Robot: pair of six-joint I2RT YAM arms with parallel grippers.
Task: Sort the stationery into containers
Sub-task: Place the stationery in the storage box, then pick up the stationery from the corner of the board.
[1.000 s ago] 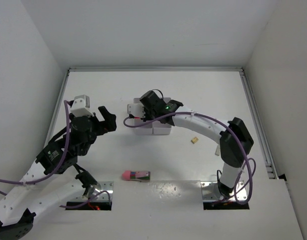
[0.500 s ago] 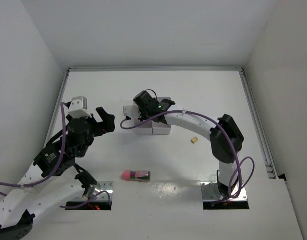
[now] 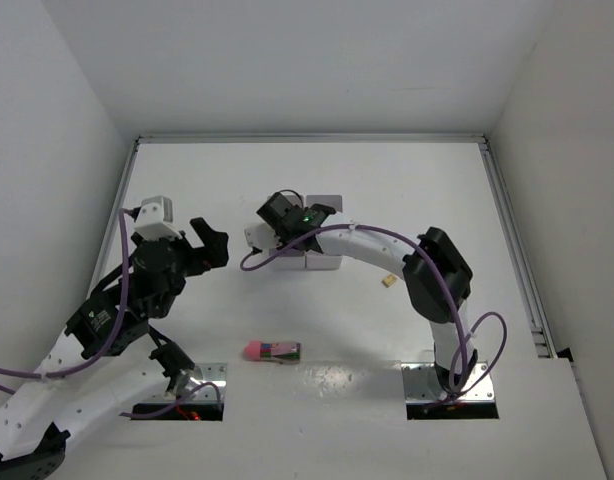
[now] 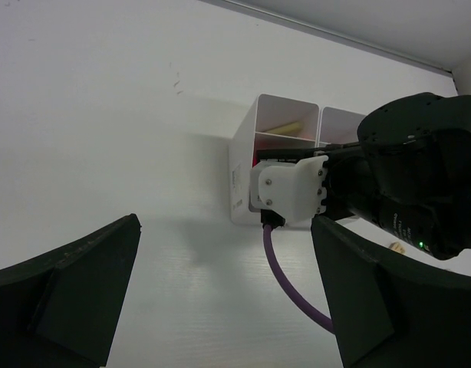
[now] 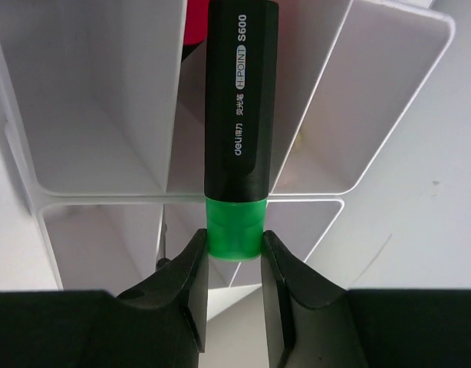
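My right gripper (image 5: pixel 234 245) is shut on the green end of a black highlighter (image 5: pixel 235 115) and holds it just above the white organizer tray (image 5: pixel 389 92), its black body pointing across the dividers. A pink item (image 5: pixel 195 23) lies in a far compartment. In the top view the right gripper (image 3: pixel 279 222) hangs over the tray's (image 3: pixel 325 262) left side. My left gripper (image 3: pixel 213 245) is open and empty, left of the tray. In the left wrist view the tray (image 4: pixel 247 165) holds a yellow pen (image 4: pixel 285 125).
A pink-ended eraser-like piece (image 3: pixel 272 351) lies near the front, between the arm bases. A small beige bit (image 3: pixel 389 281) lies right of the tray, under the right arm. A purple cable (image 4: pixel 285 264) hangs from the right wrist.
The right gripper with the highlighter has moved left over the tray, and the right arm's elbow swung left. The left gripper barely moved.
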